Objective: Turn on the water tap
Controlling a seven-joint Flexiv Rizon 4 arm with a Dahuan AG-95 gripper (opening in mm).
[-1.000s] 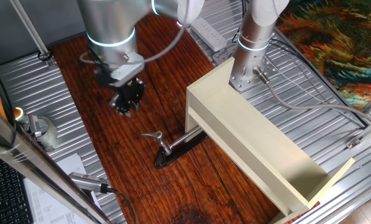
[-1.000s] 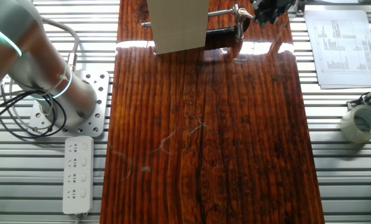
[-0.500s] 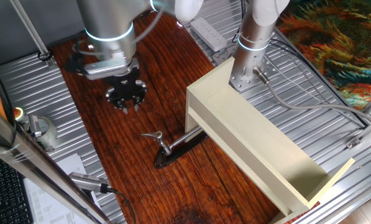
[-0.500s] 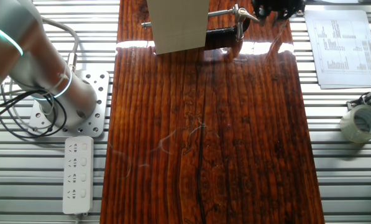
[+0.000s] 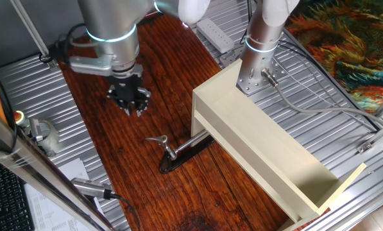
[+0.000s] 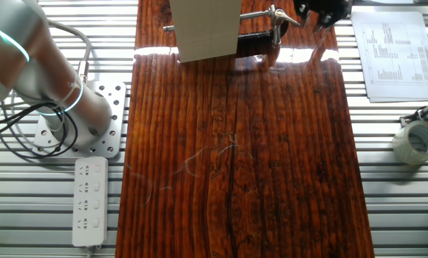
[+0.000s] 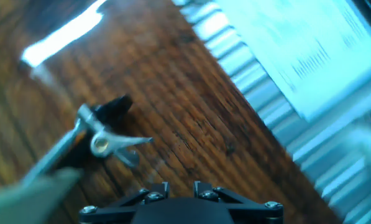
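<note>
The water tap is small and chrome. It stands on a dark oval base plate on the wooden board, its flat lever pointing left and its spout running under the beige box. It also shows at the top of the other fixed view and, blurred, at the left of the hand view. My gripper hangs above the board, up and left of the tap and apart from it. In the other fixed view my gripper is right of the lever. In the hand view my gripper shows a narrow gap with nothing between the jaws.
A long beige open box lies over the right of the board and covers the spout's end. A tape roll, printed paper and a silver tool with a cable lie off the board. A power strip lies by the arm's base.
My wrist has turned about its own axis above the board. The gripper has stayed in nearly the same place. The tap has not moved.
</note>
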